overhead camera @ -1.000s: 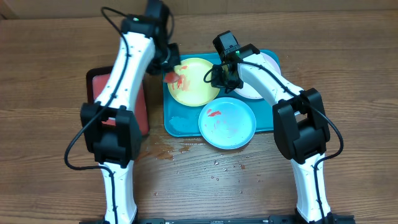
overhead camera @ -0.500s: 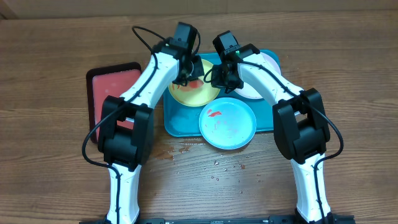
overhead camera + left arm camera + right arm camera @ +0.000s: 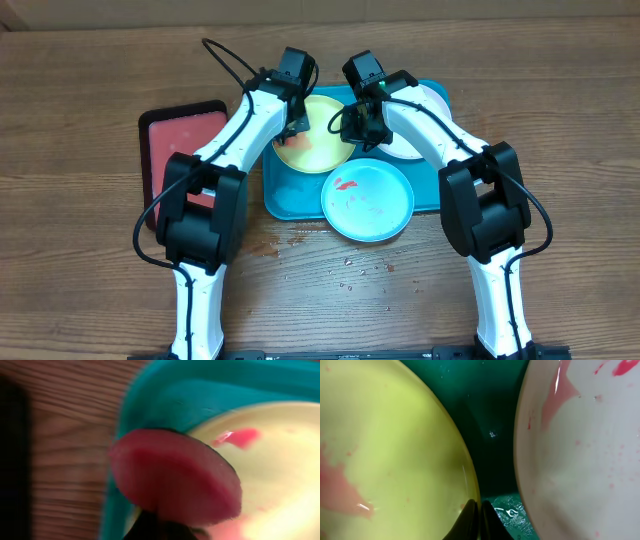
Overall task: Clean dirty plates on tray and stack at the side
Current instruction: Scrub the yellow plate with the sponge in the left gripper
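The yellow-green plate [image 3: 318, 140] lies at the back left of the turquoise tray [image 3: 282, 196]. My left gripper [image 3: 296, 118] is shut on a red sponge [image 3: 175, 480] and presses it on this plate's left edge, near a red smear [image 3: 240, 437]. My right gripper [image 3: 358, 126] is shut on the plate's right rim [image 3: 470, 485]. The white plate [image 3: 420, 135] lies at the back right, partly under my right arm, with red smears [image 3: 555, 400]. The mint-blue plate [image 3: 367, 200] with red smears overhangs the tray's front edge.
A smaller black-rimmed red tray [image 3: 185, 135] lies left of the turquoise tray, partly under my left arm. Water drops and a reddish stain [image 3: 265, 245] mark the wooden table in front of the tray.
My left gripper came down with the sponge from above the yellow-green plate's left edge towards its middle, then back a little to the left. My right gripper stayed on the rim.
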